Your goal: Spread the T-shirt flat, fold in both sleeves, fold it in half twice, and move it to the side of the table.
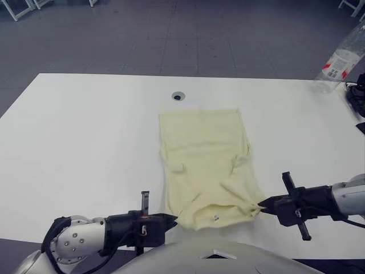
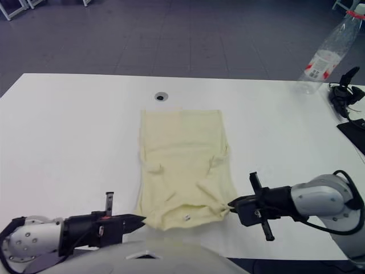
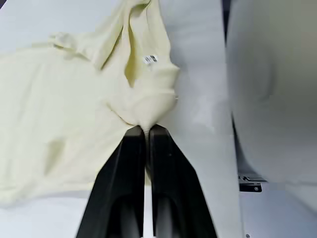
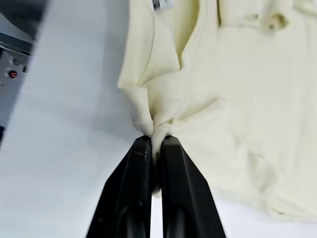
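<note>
I see the pale yellow T-shirt lying as a narrow strip in the middle of the white table, its 2 sleeves folded in and the collar end nearest me. My left gripper is pressed together on the shirt's near left corner. My right gripper pinches the bunched near right corner. A round cable hole sits just beyond the far hem, and 1 plastic bottle is at the far right.

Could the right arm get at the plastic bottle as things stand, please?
Probably not: the right gripper is shut on the T-shirt, and the bottle stands at the table's far edge.
</note>
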Motion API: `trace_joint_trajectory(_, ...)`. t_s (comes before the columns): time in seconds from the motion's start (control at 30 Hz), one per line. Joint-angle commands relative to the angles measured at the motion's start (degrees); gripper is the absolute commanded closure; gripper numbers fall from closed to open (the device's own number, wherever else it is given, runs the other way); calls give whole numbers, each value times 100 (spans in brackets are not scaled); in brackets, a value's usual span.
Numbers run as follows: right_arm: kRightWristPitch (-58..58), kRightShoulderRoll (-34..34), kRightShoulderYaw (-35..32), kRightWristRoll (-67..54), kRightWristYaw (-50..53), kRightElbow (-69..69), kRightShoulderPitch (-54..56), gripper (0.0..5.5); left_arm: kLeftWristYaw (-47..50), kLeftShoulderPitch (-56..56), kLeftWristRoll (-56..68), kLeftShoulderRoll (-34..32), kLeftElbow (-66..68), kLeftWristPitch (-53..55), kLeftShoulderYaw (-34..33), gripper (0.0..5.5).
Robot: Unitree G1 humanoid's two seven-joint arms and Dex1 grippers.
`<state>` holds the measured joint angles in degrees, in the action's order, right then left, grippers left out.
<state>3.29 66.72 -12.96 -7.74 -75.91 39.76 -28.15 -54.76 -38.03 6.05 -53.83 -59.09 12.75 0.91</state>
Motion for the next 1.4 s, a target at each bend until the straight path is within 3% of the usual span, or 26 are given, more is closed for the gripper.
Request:
trace_joint_trajectory(0.03,232,-54,-1125,-553,-824,411,-766,545,-927,-1267,758,-210,-89,-963,-1690,550)
trace_joint_trajectory(0.2,322,-416,-2234,-1170,-1502,618,-1384,545,-1346,-1664,2011,2,-81,-1067,-3126,550)
trace_joint_trajectory(0.43,-292,-123,-3017,-2226,-1606,575,-957,545,-1491,-1140,3430,83,244,-801,-3912,550)
trace_joint_trajectory(0.57,-465,325,-2414,-2058,-1308,93,-120,545,-1122,-624,2965,5,364,-535,-3238,550)
trace_joint_trajectory(0.73,-526,665,-686,-1724,-743,-825,1757,545,-369,1079,2103,334,1413,-598,-1797,550)
trace_joint_trajectory(0.87,-644,218,871,-689,-330,-1888,3756,545,364,3030,1576,606,2576,-15,-907,550)
trace_joint_trajectory(0.93,-663,-49,1348,-285,-176,-2378,4414,545,518,3848,1235,763,3175,-11,-529,550)
trace_joint_trajectory(1.13,-652,-820,2210,644,259,-3935,5689,546,965,5719,66,1433,5105,-563,416,550)
trace_joint_trajectory(1.4,-733,-1357,2865,1103,158,-5059,5973,546,689,6048,-525,1918,6157,-1203,1282,550)
